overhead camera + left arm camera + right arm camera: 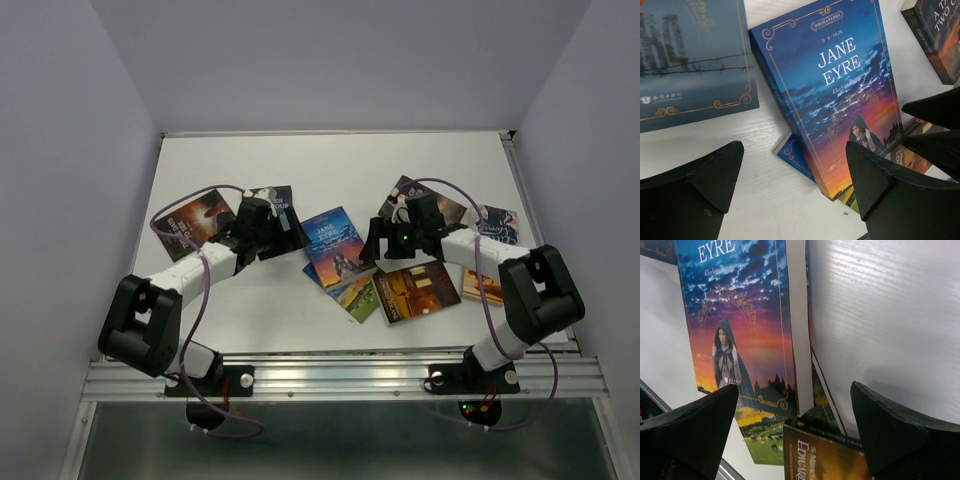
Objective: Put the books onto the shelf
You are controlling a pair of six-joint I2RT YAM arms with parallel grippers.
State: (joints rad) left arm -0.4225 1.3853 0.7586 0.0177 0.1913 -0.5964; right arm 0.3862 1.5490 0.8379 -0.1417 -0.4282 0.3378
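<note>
The left gripper (792, 150), spread wide and empty, hovers over the lower-left edge of the blue "Jane Eyre" paperback (840, 90), which lies flat on the white table (770, 200). Bare tabletop shows by its left finger. The right gripper (795, 387), likewise spread, straddles that book's page edge. Open table lies by its right finger, with an orange-brown paperback (825, 457) between the fingertips.

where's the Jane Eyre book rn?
Top view, table centre: Jane Eyre lies face up, overlapping other books, between the open left gripper and right gripper. The orange-brown book is on its right, nearer the bases.
</note>
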